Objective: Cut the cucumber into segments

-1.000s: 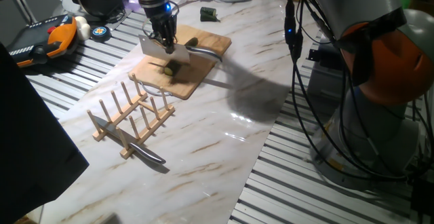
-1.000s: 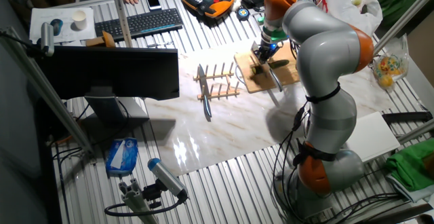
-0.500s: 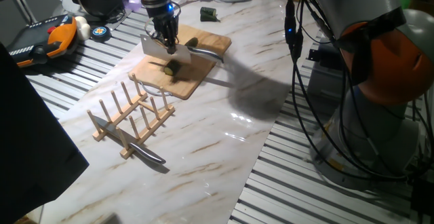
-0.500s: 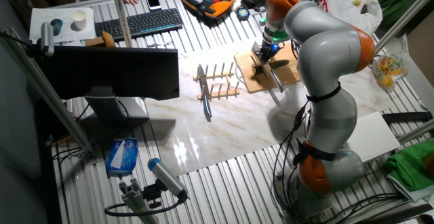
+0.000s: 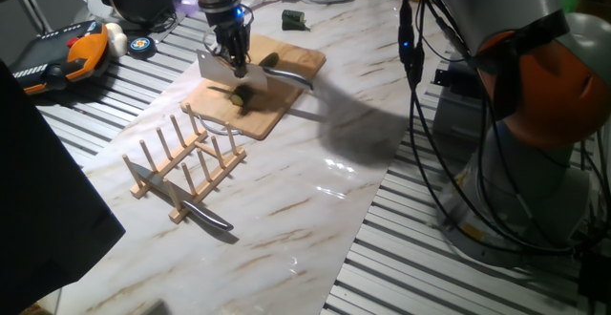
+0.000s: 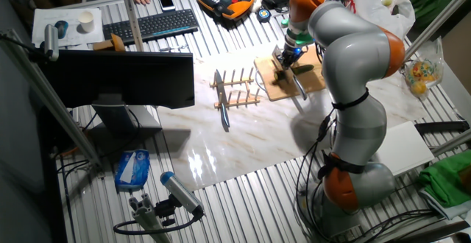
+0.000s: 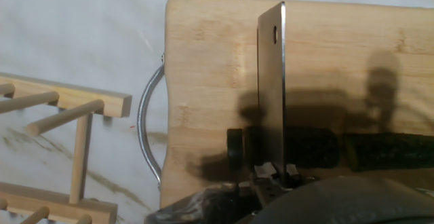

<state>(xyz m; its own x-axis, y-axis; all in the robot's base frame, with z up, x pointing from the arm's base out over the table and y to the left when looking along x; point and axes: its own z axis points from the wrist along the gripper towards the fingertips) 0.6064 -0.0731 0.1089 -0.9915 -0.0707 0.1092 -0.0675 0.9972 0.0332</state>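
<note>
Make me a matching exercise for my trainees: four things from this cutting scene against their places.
Things:
1. cleaver
2. cucumber
3. knife
4. stub

Places:
A. lying through the base of the rack
B. off the board, on the far marble
C. lying on the board
D. held in the tool, blade across the cucumber

Pairs: 1-D, 2-C, 3-A, 4-B

1. Gripper point(image 5: 231, 55) fingertips hidden behind the cleaver blade point(image 5: 218, 70) in one fixed view; jaw state unreadable.
2. Cucumber point(image 7: 352, 149) cut off by the right edge in hand view, crossed by the blade.
3. Cucumber point(image 6: 303, 69) too small to make out cuts in the other fixed view.
4. Wooden rack point(image 7: 61, 115) clipped at left and bottom edges.
</note>
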